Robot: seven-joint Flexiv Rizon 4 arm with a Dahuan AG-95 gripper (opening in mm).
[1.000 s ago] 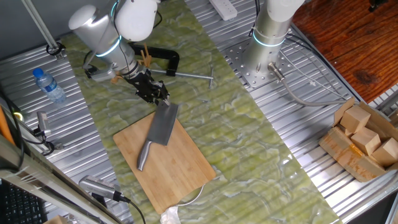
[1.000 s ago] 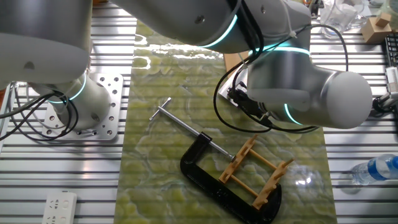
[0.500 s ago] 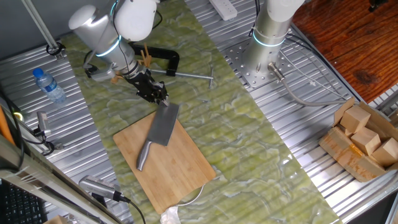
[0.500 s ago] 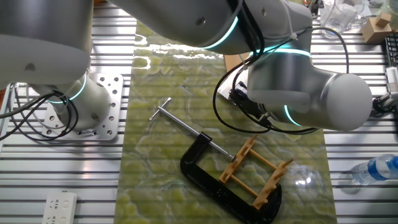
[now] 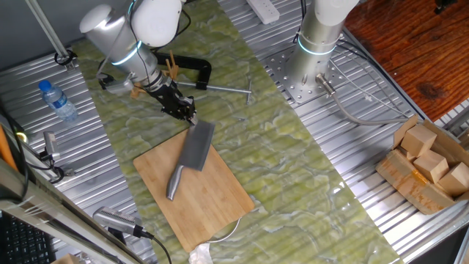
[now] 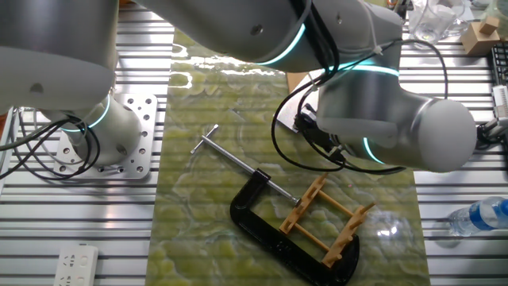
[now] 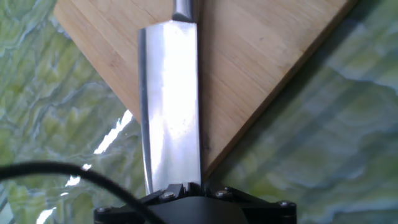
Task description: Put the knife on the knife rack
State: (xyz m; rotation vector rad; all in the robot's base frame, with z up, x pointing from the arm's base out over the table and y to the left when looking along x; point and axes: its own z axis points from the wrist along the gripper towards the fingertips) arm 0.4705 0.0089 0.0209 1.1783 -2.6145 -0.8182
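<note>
One knife (image 5: pixel 192 149) on one board (image 5: pixel 212 198); one knife rack (image 6: pixel 327 220).

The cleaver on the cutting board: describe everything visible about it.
The cleaver with a broad rectangular grey steel blade and a slim silver metal handle lies flat and diagonal on the light bamboo cutting board. Its handle points toward one of the board's long edges; its blade's far end overhangs the board's edge above the green marbled mat. The black hand is at that blade end; the hand view shows the blade running under the hand, but contact is unclear.
</note>
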